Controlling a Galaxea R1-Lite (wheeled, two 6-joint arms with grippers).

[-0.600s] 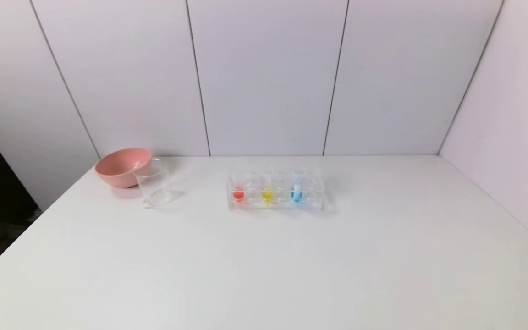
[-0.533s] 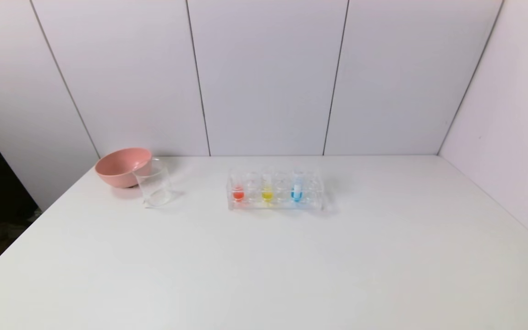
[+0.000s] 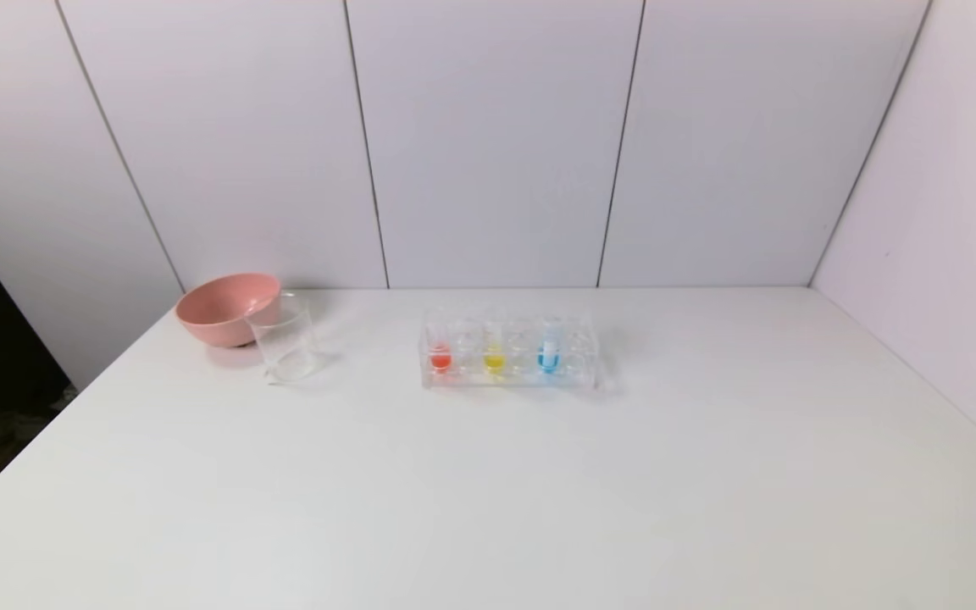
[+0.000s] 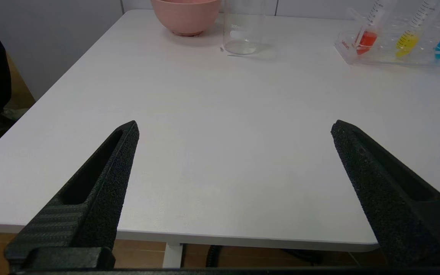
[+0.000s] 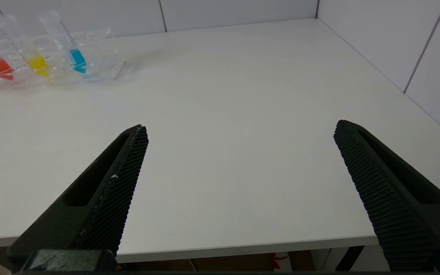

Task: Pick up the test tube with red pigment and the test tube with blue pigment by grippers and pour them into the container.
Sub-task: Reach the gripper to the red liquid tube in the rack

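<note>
The test tube with red pigment [image 3: 440,354] stands upright, far ahead of your left gripper [image 4: 234,128]; both jaws wide, the right gripper [image 5: 241,130] nearer the test tube with blue pigment [image 3: 549,354].

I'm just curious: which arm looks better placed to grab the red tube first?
Probably the left. The red tube stands at the rack's left end, nearer the open left gripper and the beaker. The right gripper, also open, sits nearer the blue tube.

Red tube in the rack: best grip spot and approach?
Probably the bare upper stem of the red tube, above the rack, coming from the robot's side with the left gripper, open. The liquid end is walled in and the yellow tube stands close beside.
</note>
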